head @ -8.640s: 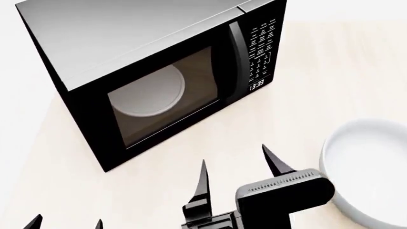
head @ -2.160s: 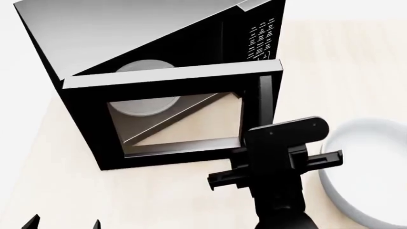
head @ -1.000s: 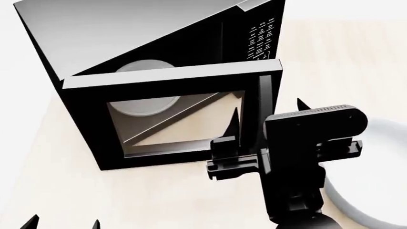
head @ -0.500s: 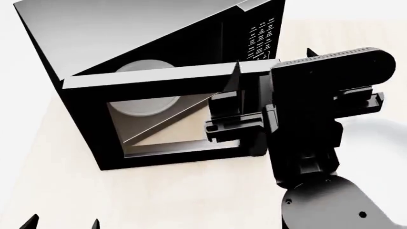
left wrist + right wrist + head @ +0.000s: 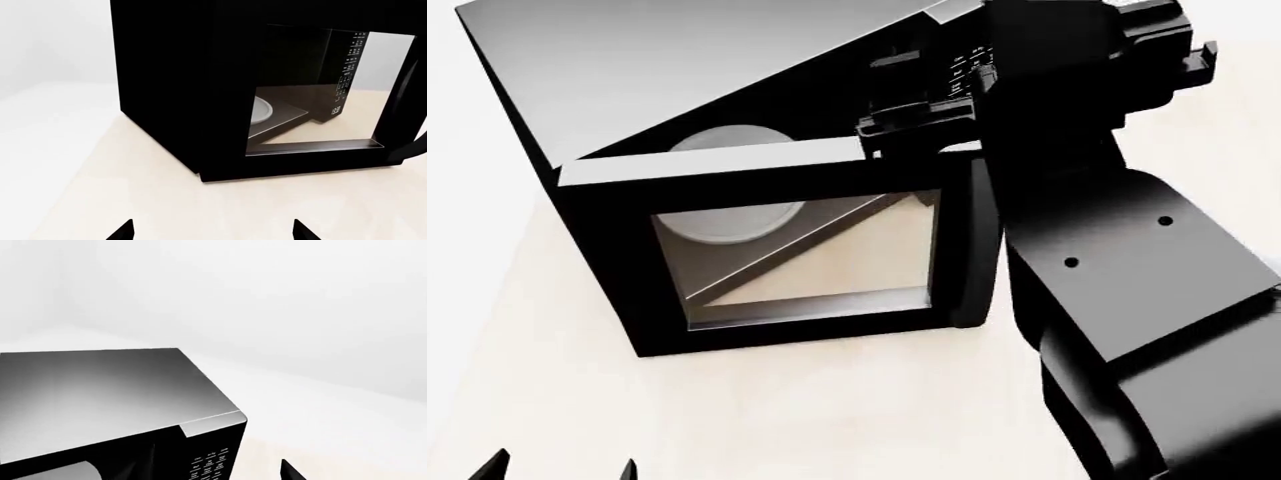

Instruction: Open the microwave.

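The black microwave with a grey top stands on the pale table. Its glass door is swung partly open and faces me, with the vertical handle at its right edge. The white turntable plate shows through the glass. My right arm is raised, and its gripper is open and empty above the keypad corner. My left gripper is open and empty, low in front of the microwave, well short of the door.
The table edge runs along the left of the microwave. My right arm covers the table to the right of the door, so whatever stands there is hidden. In the left wrist view the plate and keypad show through the door.
My right gripper has left the door handle and risen up and back, from in front of the door to the microwave's top right corner. The door stays open at the same angle.
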